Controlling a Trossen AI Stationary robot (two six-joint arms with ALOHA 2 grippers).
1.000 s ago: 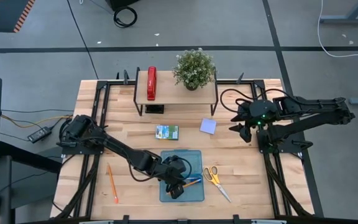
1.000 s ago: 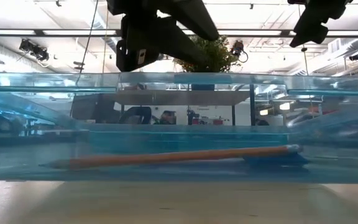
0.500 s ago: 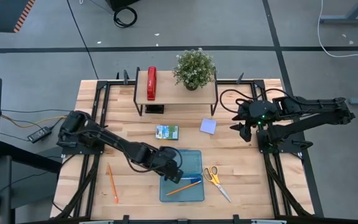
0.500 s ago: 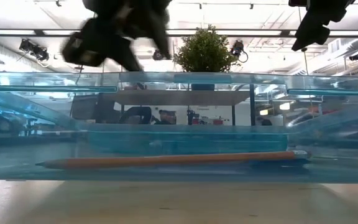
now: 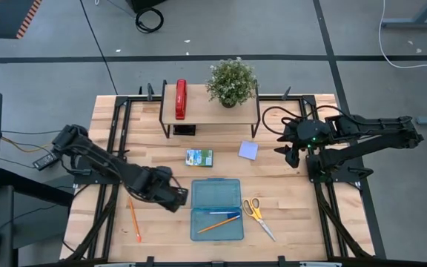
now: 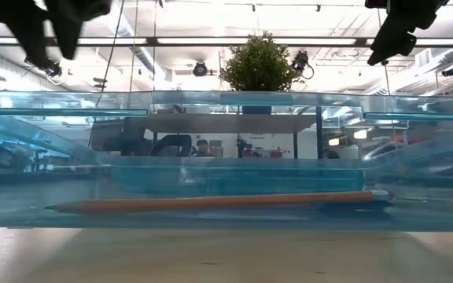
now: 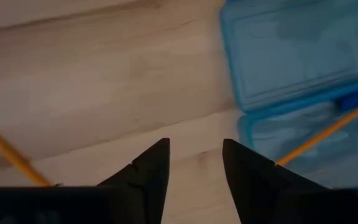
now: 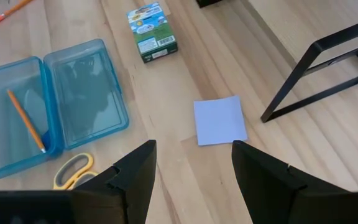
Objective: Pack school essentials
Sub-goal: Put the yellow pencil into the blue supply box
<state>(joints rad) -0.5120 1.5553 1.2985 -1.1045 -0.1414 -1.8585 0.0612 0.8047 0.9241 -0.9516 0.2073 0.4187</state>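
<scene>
Left tool [image 5: 175, 197] open, empty (beside case [image 5: 216, 209]); right tool [image 5: 285, 155] open, idle.

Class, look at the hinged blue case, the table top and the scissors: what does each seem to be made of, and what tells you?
Blue case: probably plastic, translucent and glossy; the pencil inside shows through its wall in the low view.
Table top: wood, pale with a matt look; plank seams and grain show.
Scissors: handles look like yellow plastic; blades grey, likely metal, too small to confirm.

A red stapler [image 5: 181, 99] and potted plant [image 5: 232, 81] share the small shelf [image 5: 210, 111].
</scene>
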